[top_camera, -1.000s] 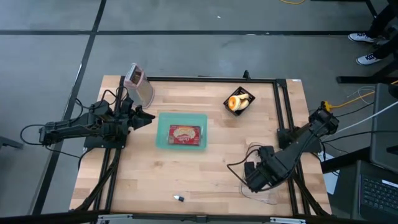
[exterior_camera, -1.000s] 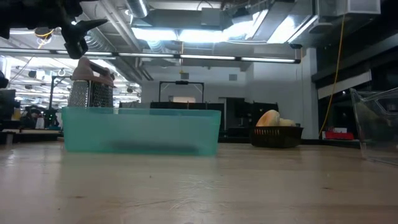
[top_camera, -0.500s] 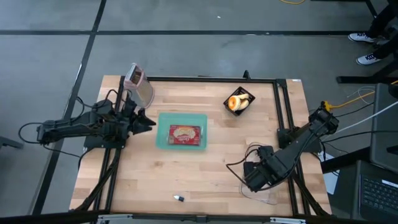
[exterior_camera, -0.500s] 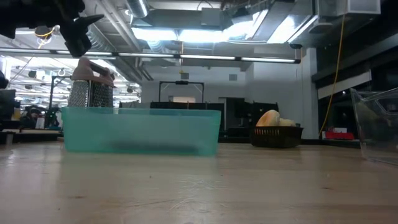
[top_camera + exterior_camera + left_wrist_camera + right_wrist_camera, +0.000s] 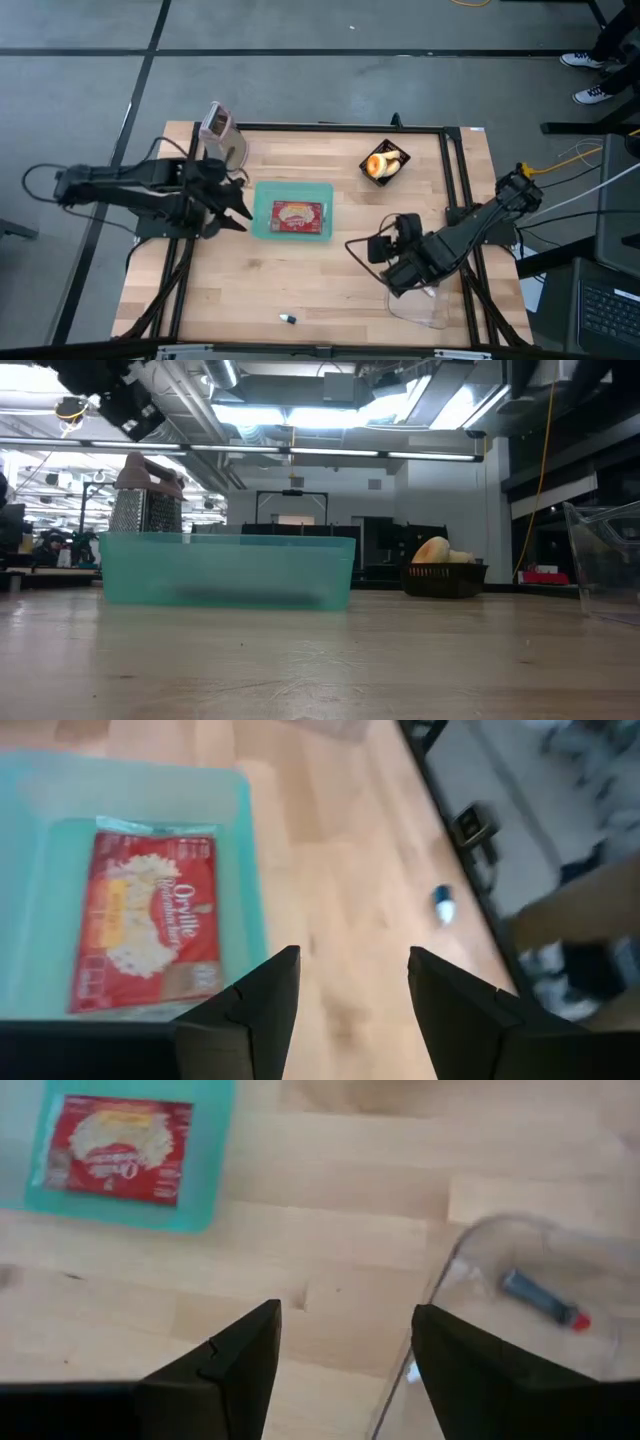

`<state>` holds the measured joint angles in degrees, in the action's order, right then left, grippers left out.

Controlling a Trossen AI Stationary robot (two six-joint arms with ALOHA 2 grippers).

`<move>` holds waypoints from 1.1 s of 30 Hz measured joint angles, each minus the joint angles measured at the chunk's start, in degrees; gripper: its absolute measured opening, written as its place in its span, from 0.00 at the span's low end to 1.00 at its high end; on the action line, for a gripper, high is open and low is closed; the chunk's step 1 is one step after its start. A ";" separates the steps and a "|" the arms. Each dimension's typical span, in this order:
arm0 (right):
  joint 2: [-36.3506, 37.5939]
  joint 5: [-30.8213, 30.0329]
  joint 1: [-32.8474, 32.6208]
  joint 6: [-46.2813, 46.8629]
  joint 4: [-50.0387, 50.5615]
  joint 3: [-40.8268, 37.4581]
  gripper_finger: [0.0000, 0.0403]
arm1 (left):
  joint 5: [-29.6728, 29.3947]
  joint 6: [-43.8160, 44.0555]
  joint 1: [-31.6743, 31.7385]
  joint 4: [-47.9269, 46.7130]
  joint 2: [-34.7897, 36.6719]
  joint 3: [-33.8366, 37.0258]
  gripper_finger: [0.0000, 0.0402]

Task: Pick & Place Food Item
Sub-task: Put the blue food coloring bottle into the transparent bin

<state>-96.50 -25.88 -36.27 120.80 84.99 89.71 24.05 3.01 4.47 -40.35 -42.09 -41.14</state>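
High view first: we see one teal tray point(image 5: 262, 205) near the table's middle with one red popcorn bag point(image 5: 296, 216) lying flat in it, one basket point(image 5: 386, 163) of bread toward the far right, one grater point(image 5: 221, 136) at the far left corner, one clear bin point(image 5: 421, 307) by the right arm and one small dark item point(image 5: 288, 319) near the front edge. We have the left gripper point(image 5: 236, 206) just beside the tray's left wall and the right gripper point(image 5: 374, 247) over bare wood, well apart from the tray.

Low view: we count one tray, one grater behind it, one basket; the bag is hidden by the tray wall.

Left wrist view: our fingers point(image 5: 250, 1010) stand apart and empty, aimed at the bare wood beside the tray. To pick well, we judge we should come down over the flat bag, keep clear of the wall and pinch one edge.

Right wrist view: our fingers point(image 5: 229, 1370) are apart, holding nothing; one pen-like thing point(image 5: 538, 1297) lies in the bin.
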 joint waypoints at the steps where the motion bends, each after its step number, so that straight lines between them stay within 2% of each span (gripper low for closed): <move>1: 0.22 -0.50 0.37 -1.69 -0.08 0.00 0.55 | -2.15 -0.50 -1.59 -0.21 -2.09 -1.34 0.46; 5: 1.50 -2.00 1.42 -9.37 -1.43 0.00 0.55 | -9.45 0.41 -8.90 -0.03 -10.98 -5.22 0.46; 8: 2.77 -8.99 1.38 -10.70 -1.60 0.00 0.55 | -12.82 3.39 -14.64 0.91 -17.66 -6.13 0.46; 11: 5.04 -20.08 0.41 -10.73 -1.69 0.00 0.55 | -15.49 10.94 -19.19 10.69 -22.97 -6.12 0.45; 15: 9.57 -40.29 -3.76 -11.39 -4.42 0.02 0.55 | -21.43 19.98 -22.84 28.59 -27.49 -6.26 0.44; 18: 13.31 -53.50 -9.06 -15.05 -7.23 0.04 0.55 | -24.69 23.98 -24.73 33.81 -31.15 -6.27 0.43; 22: 16.34 -63.39 -17.97 -19.24 -9.65 0.05 0.55 | -23.25 27.03 -27.32 35.85 -36.38 -6.24 0.43; 27: 17.13 -64.12 -26.93 -19.45 -10.46 0.07 0.54 | -21.79 27.89 -29.74 35.86 -42.51 -9.45 0.43; 30: 17.06 -64.13 -27.71 -21.41 -14.67 0.18 0.51 | -21.52 27.75 -29.73 35.90 -45.09 -12.71 0.43; 33: 17.06 -64.14 -26.90 -30.44 -20.71 0.24 0.48 | -21.46 26.74 -28.83 35.19 -45.95 -14.51 0.43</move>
<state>-79.44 -90.02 -63.17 90.36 64.28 89.95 2.59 29.76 -24.36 -5.16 -88.04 -55.65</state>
